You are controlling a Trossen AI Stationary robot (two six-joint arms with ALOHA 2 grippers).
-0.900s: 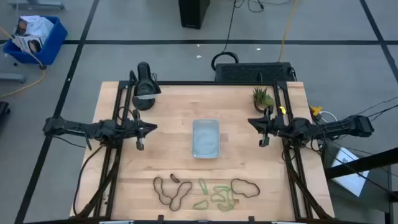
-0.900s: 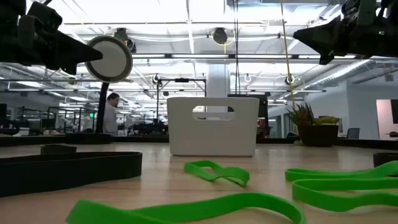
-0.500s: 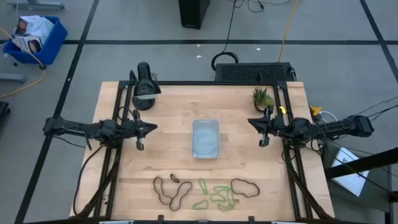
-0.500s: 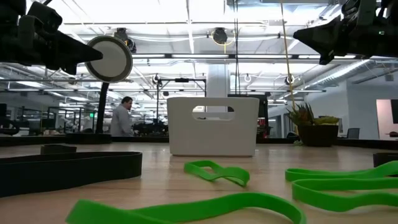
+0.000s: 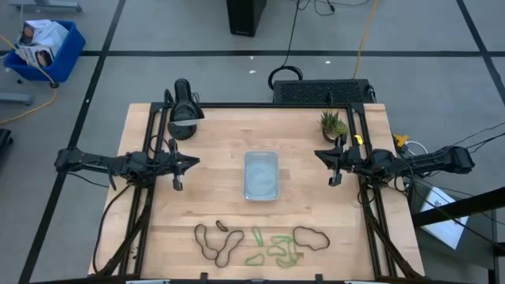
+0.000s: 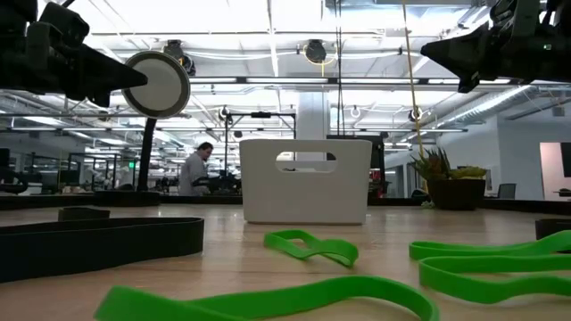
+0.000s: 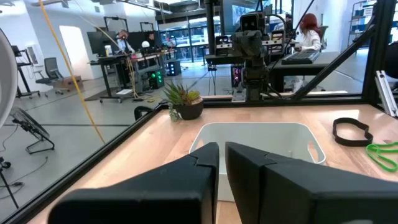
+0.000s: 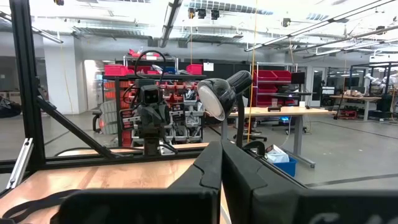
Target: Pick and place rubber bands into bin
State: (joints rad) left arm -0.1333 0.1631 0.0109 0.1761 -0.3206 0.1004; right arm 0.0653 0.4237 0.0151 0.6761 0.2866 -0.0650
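The translucent bin (image 5: 261, 175) stands empty at the table's middle; it also shows in the low view (image 6: 305, 180) and the left wrist view (image 7: 255, 146). Several dark rubber bands (image 5: 218, 241) and light green rubber bands (image 5: 278, 248) lie flat near the table's near edge; another dark one (image 5: 312, 238) lies to their right. Green bands fill the low view's foreground (image 6: 310, 246). My left gripper (image 5: 194, 162) hovers shut left of the bin. My right gripper (image 5: 319, 155) hovers shut right of it. Both are empty.
A black desk lamp (image 5: 183, 110) stands at the far left corner and a small potted plant (image 5: 333, 124) at the far right. A black frame (image 5: 260, 106) runs along the table's far and side edges. A person (image 6: 194, 169) walks in the room behind.
Both arms have kept still. The person in the room behind the table has walked toward the right.
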